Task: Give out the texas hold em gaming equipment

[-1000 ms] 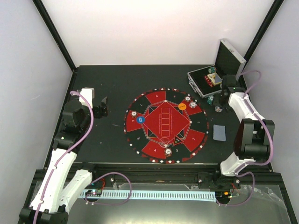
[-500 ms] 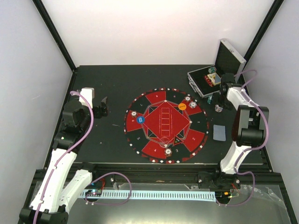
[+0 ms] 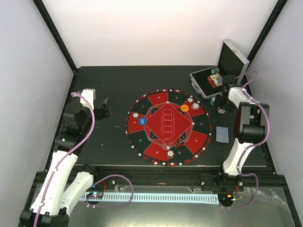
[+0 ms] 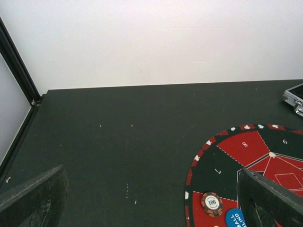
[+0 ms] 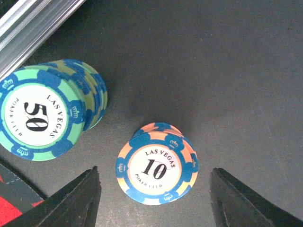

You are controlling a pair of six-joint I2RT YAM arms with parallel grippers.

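A: Chips first: the orange-and-blue stack, marked 10, sits low in the middle of the right wrist view. The green stack, marked 50, is just beside it at the left.
B: And our right claw stands open, a finger on either side of the orange-and-blue stack, with a gap at both.
A: From above we find both stacks at the upper right, near the silver case and off the round mat.
B: Our left claw gapes wide above the dark table, holding nothing.
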